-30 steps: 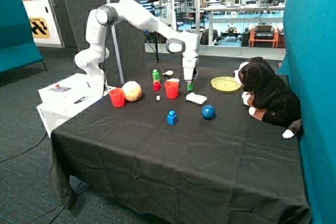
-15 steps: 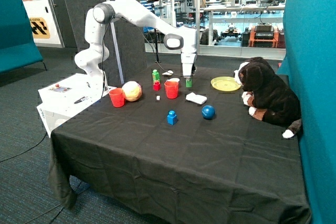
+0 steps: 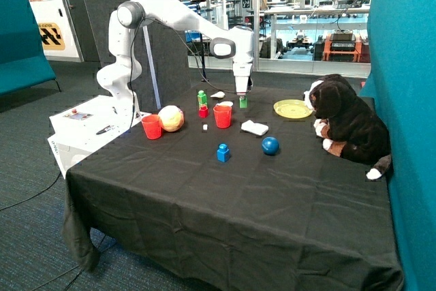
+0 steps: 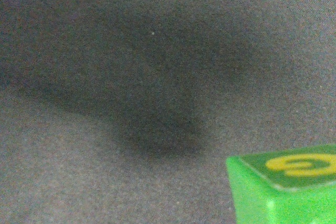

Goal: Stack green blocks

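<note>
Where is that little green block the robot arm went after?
In the outside view, the green block hangs in the tool, lifted off the black tablecloth, just above and behind the nearer red cup, towards the yellow plate.

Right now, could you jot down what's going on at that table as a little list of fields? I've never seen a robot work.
Robot: white arm, gripper raised above the black table
Held: green block, shown close in the wrist view, clear of the cloth
Stack so far: green blocks on a small red block, beside a red cup
Stage: the held block is not on the stack yet
Other things: second red cup, blue block, blue ball, yellow plate, plush dog
</note>
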You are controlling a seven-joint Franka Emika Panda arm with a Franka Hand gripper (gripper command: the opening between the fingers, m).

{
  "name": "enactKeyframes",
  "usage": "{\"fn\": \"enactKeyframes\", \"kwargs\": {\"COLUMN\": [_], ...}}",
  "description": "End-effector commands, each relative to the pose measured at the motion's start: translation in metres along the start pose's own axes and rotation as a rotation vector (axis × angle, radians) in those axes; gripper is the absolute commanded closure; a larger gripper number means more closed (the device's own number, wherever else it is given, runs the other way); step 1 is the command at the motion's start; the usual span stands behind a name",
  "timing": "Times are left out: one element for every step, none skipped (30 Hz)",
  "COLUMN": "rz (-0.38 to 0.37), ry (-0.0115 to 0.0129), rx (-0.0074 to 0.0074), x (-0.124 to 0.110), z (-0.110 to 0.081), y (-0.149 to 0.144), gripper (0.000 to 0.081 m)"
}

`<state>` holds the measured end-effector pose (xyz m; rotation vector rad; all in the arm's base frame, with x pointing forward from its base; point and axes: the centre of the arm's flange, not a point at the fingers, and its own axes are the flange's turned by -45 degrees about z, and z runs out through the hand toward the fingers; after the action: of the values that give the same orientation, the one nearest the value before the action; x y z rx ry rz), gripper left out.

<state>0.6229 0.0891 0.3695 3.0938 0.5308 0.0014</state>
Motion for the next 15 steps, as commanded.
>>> {"fn": "enactKeyframes", "kwargs": {"rz": [-0.026,-0.028,-0.033,-0.035,-0.036,-0.041,-0.041,-0.047,-0.05,-0.052,-0.053,-0.055,-0.058,-0.062,-0.065], "ry": [-0.0004,-0.0004,-0.0004,-0.0004,-0.0004,-0.0004,-0.0004,-0.0004,-0.0004,-0.0004,-0.0004,-0.0004,-0.0004,-0.0004,-0.0004], "rx": [0.0027,0.0027,0.0027,0.0027,0.0027,0.0027,0.0027,0.0027,0.0027,0.0027,0.0027,0.0027,0.0028,0.0028,0.0028], "x": [-0.003,-0.003,-0.004,-0.005,-0.006,-0.007,-0.007,-0.008,-0.009,-0.01,-0.011,-0.012,-0.014,-0.015,-0.017], "z": [-0.013,-0.014,-0.015,-0.017,-0.017,-0.019,-0.02,-0.021,-0.024,-0.026,-0.027,-0.029,-0.031,-0.033,-0.035], "y": [-0.006,-0.006,-0.008,-0.009,-0.009,-0.01,-0.011,-0.011,-0.012,-0.013,-0.014,-0.015,-0.016,-0.018,-0.019], "gripper": [0.0808,0.0808,0.0808,0.0808,0.0808,0.0808,0.0808,0.0808,0.0808,0.0808,0.0808,0.0808,0.0808,0.0808,0.0808]}}
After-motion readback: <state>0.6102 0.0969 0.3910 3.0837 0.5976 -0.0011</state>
